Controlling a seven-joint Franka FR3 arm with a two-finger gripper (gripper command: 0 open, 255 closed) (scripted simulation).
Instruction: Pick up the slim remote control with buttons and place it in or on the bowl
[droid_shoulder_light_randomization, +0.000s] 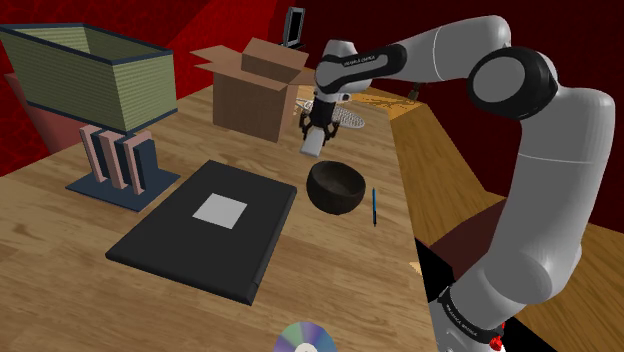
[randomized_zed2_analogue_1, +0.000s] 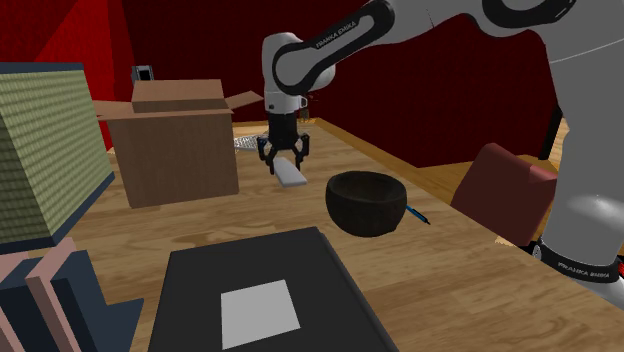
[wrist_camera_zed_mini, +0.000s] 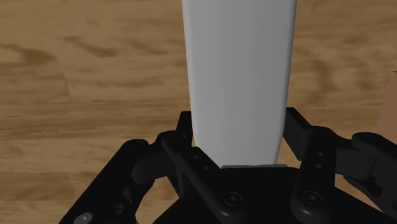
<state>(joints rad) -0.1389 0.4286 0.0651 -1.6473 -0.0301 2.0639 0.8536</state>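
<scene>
A slim plain white remote control (randomized_zed2_analogue_1: 292, 173) hangs above the wooden table, clasped by my black gripper (randomized_zed2_analogue_1: 284, 158), which is shut on its upper end. In the wrist view the remote (wrist_camera_zed_mini: 238, 76) runs out long and flat from between the fingers over the wood. In the shoulder view the gripper (droid_shoulder_light_randomization: 318, 131) holds the remote (droid_shoulder_light_randomization: 314, 144) just beyond and above the dark round bowl (droid_shoulder_light_randomization: 334, 186), close to the cardboard box. The bowl (randomized_zed2_analogue_1: 366, 202) stands upright on the table, to the second exterior view's right of the remote and nearer that camera.
An open cardboard box (droid_shoulder_light_randomization: 252, 90) stands to the left of the gripper. A black flat book with a white label (droid_shoulder_light_randomization: 205, 227) lies beside the bowl. A blue pen (droid_shoulder_light_randomization: 374, 206), a disc (droid_shoulder_light_randomization: 306, 339) near the front edge, a green-walled bin (droid_shoulder_light_randomization: 75, 72) and upright books (droid_shoulder_light_randomization: 118, 159) share the table.
</scene>
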